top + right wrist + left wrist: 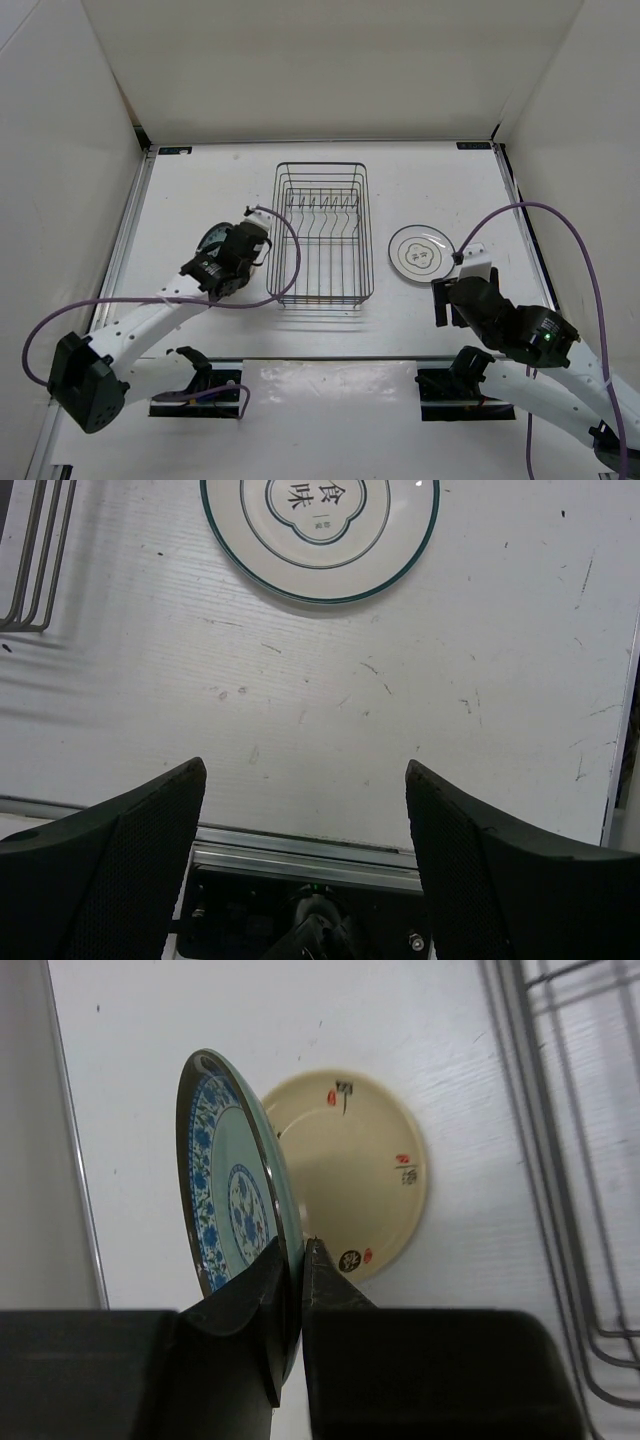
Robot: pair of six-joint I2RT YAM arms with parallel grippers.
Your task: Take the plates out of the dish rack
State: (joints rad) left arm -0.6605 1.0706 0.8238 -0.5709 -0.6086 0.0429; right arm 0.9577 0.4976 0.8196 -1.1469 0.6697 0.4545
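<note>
White walls (330, 60) close in a white desk (200, 190) on three sides. At the middle of the desk stands the rack (322, 235), a dark wire basket with a row of upright tines across its far half. All three plates are outside it.

From the near edge the left arm (150, 320) reaches to the rack's left side, and the right arm (530, 350) sits near the right front corner, with a purple cable (560, 230) looping above it.

To the right of the rack, apart from it, the white plate (419, 253) lies flat, with a dark rim ring and characters in its centre. The cream plate (350, 1175) lies flat on the desk left of the rack. In front of it in the left wrist view, the teal plate (230, 1200) stands on edge, off the desk.

The left hand (296, 1260) is clamped on the teal plate's lower rim, one finger on each face. The right hand (305, 780) is spread wide with nothing between its fingers, over bare desk just short of the white plate.
</note>
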